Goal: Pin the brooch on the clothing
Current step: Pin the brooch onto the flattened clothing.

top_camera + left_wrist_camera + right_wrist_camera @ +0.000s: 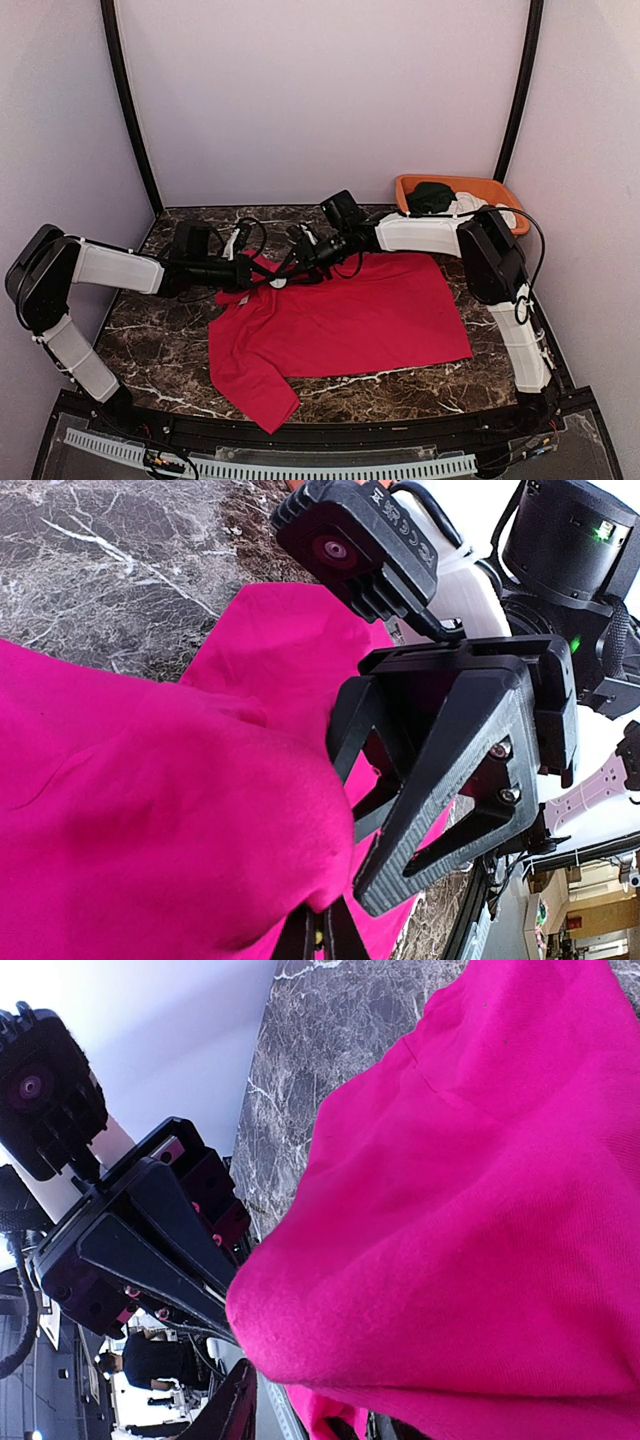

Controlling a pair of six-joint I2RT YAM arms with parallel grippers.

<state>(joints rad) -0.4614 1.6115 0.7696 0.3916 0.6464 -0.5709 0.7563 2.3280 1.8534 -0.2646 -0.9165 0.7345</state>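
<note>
The red T-shirt (350,315) lies spread on the marble table, its collar end lifted where both grippers meet. My left gripper (262,278) comes in from the left. In the left wrist view its fingers (350,935) stand almost together under a fold of the shirt (180,810), with a small yellow piece, apparently the brooch (322,940), pinched between them. My right gripper (298,262) comes in from the right. It shows open in the left wrist view (375,855), beside that fold. In the right wrist view the shirt (460,1210) covers most of its fingers (228,1412).
An orange tray (500,190) stands at the back right, holding a dark green garment (432,197) and a white garment (472,206). The marble table (150,340) is bordered by white walls and black corner posts. Cables hang round both wrists.
</note>
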